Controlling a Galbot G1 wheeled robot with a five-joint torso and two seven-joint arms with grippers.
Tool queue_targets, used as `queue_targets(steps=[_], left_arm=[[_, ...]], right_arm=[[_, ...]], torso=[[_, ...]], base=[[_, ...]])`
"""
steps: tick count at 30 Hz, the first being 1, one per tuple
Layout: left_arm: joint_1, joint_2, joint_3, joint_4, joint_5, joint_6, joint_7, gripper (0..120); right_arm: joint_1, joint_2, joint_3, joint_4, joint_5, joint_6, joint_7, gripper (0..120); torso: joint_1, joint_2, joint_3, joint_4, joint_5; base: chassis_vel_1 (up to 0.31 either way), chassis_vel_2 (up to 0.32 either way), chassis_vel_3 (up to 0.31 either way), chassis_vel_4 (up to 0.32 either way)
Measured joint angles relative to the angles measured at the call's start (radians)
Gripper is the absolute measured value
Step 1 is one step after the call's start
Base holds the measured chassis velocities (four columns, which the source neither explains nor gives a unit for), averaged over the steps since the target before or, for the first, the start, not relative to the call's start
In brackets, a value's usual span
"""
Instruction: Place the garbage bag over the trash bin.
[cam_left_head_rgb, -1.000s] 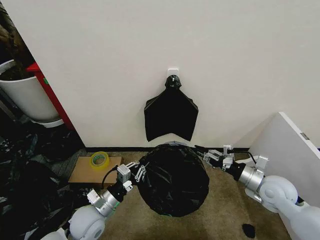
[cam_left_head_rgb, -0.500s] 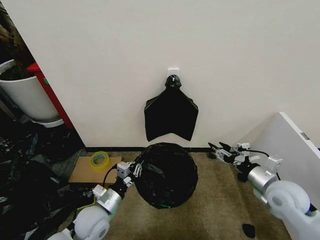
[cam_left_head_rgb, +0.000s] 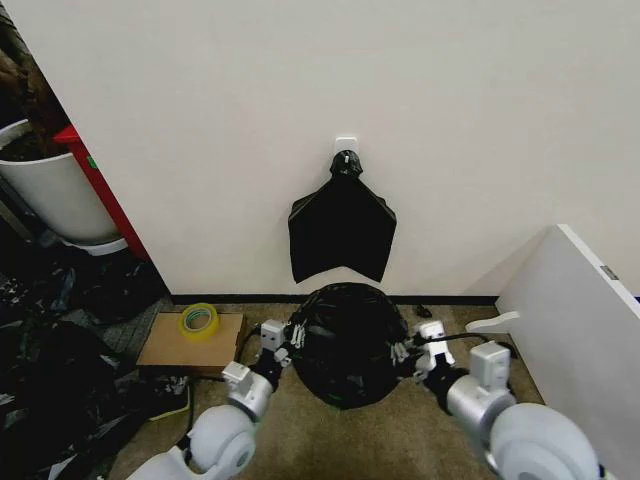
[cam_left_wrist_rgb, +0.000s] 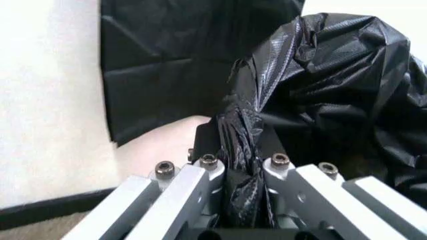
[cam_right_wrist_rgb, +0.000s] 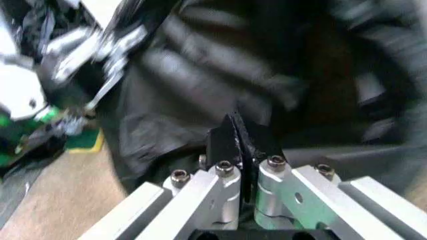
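The bag (cam_left_head_rgb: 348, 345) is seen on the carpet floor (cam_left_head_rgb: 400, 440) at 6 o'clock in the head view, just in front of the wall (cam_left_head_rgb: 300, 100), as a rounded, wrinkled black mound. The bin cannot be made out under the plastic, so whether the bag is over it cannot be told.

The left claw (cam_left_head_rgb: 285, 350) is pressed against the bag's edge at 9 o'clock. In the left wrist view a twisted fold of the bag (cam_left_wrist_rgb: 320, 85) is pinched between the closed fingers (cam_left_wrist_rgb: 200, 187) of the left claw (cam_left_wrist_rgb: 240, 172).

The right claw (cam_left_head_rgb: 405, 350) is set against the bag's opposite edge at 3 o'clock. In the right wrist view a thin flap of the bag (cam_right_wrist_rgb: 200, 90) is clamped between the closed fingers (cam_right_wrist_rgb: 273, 175) of the right claw (cam_right_wrist_rgb: 243, 157), with the left claw (cam_right_wrist_rgb: 100, 50) seen across the mound.

A flat black bundle (cam_left_head_rgb: 341, 228) is hung by a clip on the wall at 12 o'clock from the bag. A yellow tape roll (cam_left_head_rgb: 199, 320) is lying on a cardboard piece (cam_left_head_rgb: 170, 350) at 9 o'clock. A white tub (cam_left_head_rgb: 55, 195) is standing at 10 o'clock, and a white panel (cam_left_head_rgb: 585, 330) is leaning at 3 o'clock.
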Motion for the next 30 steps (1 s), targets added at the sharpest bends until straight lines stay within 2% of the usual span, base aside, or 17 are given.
queue_targets(steps=[12,21,30], left_arm=[[0.008,-0.001,0.032,-0.003,0.056,-0.007,0.003,4],[0.013,0.002,0.041,-0.015,0.072,-0.012,0.009,4],[0.026,0.010,0.038,-0.025,0.075,-0.014,0.011,4]], right_arm=[[0.217,0.135,-0.252,-0.251,-0.010,-0.065,0.098,0],[0.312,0.220,-0.318,-0.401,-0.105,-0.062,0.125,0],[0.349,0.241,-0.327,-0.517,-0.190,-0.038,0.110,0]], torso=[[0.000,0.000,0.000,0.0004,0.0000],[0.000,0.000,0.000,0.0004,0.0000],[0.000,0.000,0.000,0.0003,0.0002]], base=[[0.000,0.000,0.000,0.000],[0.000,0.000,0.000,0.000],[0.000,0.000,0.000,0.000]])
